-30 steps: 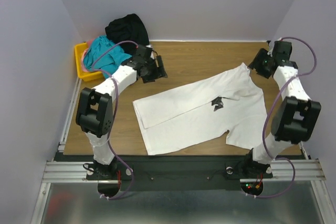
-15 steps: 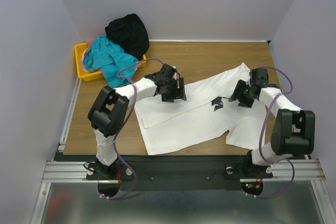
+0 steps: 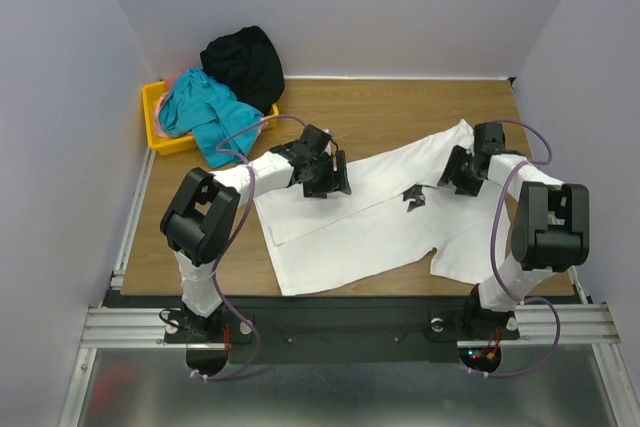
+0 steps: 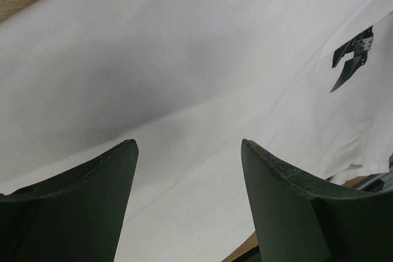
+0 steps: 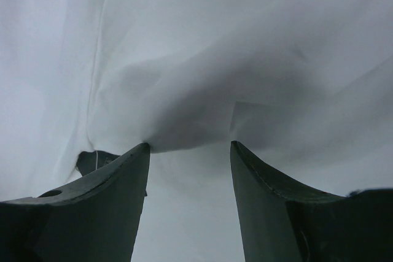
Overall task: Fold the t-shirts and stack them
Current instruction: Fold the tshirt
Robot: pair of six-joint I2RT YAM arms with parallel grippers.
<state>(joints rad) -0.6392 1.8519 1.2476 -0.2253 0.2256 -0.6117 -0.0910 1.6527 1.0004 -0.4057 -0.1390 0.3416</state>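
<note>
A white t-shirt (image 3: 380, 217) with a small dark logo (image 3: 414, 198) lies spread on the wooden table, partly folded along its far side. My left gripper (image 3: 332, 179) is open, low over the shirt's far left edge; the left wrist view shows white cloth (image 4: 184, 90) between its fingers (image 4: 92, 200). My right gripper (image 3: 452, 173) is closing, down on the shirt near its far right part; the right wrist view shows rumpled white cloth (image 5: 190, 90) between its fingers (image 5: 270, 207). More shirts, teal (image 3: 205, 112), black (image 3: 243, 59) and pink, sit at the yellow bin.
A yellow bin (image 3: 155, 132) stands at the far left of the table against the wall, with clothes heaped in and over it. Grey walls close in on both sides. The table's near edge meets a metal rail (image 3: 350, 322) by the arm bases.
Both arms swung in from the far corners and came down onto the white shirt. In the last half second the left moved slightly left and the right moved a little farther back.
</note>
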